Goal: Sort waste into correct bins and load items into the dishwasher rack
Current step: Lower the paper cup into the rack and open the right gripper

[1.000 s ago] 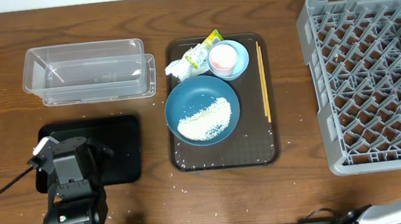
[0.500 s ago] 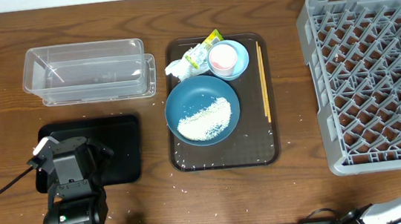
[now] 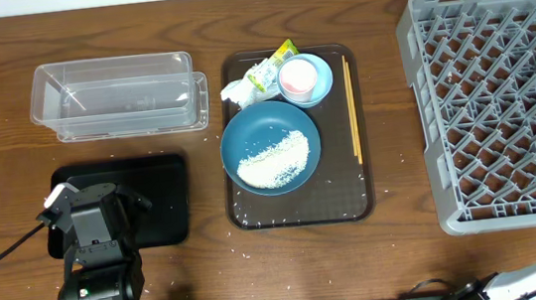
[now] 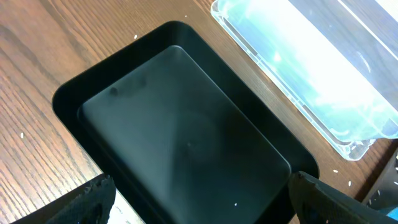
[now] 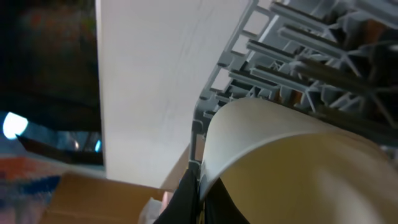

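Your left gripper (image 3: pixel 97 206) hangs spread wide over the black tray (image 4: pixel 186 143). Your right gripper (image 5: pixel 191 186) pinches the rim of the white cup (image 5: pixel 298 168) over the dishwasher rack (image 3: pixel 483 107). Rice (image 3: pixel 274 159) lies in the dark-blue dish (image 3: pixel 246 132); the pink cup (image 3: pixel 295 77) sits in the light-blue bowl (image 3: pixel 321 80).

Black left arm (image 3: pixel 95 263), black-fingered left hand (image 4: pixel 200 184), trailing black cable (image 3: pixel 0 256).

Cup: smooth white cup (image 5: pixel 292 168), filling 4 to 5 o'clock, its rim arching up from 6 o'clock.
Rack: grey plastic lattice crate (image 5: pixel 298 50), 1 to 2 o'clock, behind the cup.
Pincer: dark right pincer (image 5: pixel 194 193), 6 o'clock, pinched onto the cup's thin rim.
Backdrop: flat white panel (image 5: pixel 155 74), 11 to 12 o'clock; dark blur at 9 o'clock.
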Robot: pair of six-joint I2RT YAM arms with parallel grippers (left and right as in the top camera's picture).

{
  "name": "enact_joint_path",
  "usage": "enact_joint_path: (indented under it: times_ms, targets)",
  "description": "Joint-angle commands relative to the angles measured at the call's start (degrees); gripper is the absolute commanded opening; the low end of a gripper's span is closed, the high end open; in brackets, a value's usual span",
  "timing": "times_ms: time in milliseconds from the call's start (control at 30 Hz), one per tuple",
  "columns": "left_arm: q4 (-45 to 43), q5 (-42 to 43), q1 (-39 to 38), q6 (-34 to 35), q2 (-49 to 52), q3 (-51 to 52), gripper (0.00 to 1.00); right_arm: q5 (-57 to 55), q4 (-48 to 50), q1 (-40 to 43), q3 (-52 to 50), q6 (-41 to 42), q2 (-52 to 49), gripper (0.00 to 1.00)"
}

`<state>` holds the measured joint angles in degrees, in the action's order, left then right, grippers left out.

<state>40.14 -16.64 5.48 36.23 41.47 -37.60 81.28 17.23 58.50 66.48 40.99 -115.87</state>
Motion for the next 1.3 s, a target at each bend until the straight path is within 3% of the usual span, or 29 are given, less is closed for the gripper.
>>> enact_joint_path:
  times_ms: [0, 233, 533, 933, 1267]
  targets:
    - [0.15, -0.33, 0.24, 0.52, 0.0, -1.05, 0.92, 0.11, -0.35, 2.51, 0.55, 5.11, -0.98, 0.02]
    - [0.15, -0.33, 0.24, 0.52, 0.0, -1.05, 0.92, 1.55, -5.88, 5.42, 0.52, 6.05, 1.16, 0.05]
    - [0.15, -0.33, 0.24, 0.52, 0.0, -1.05, 0.92, 2.21, -14.16, 4.0, 0.52, -1.25, 1.81, 0.06]
    - [0.15, -0.33, 0.24, 0.52, 0.0, -1.05, 0.92, 1.05, -9.97, -1.05, 0.52, -1.53, 1.81, 0.08]
    - [0.15, -0.33, 0.24, 0.52, 0.0, -1.05, 0.92, -1.27, -16.48, 0.68, 0.48, -5.18, 1.77, 0.05]
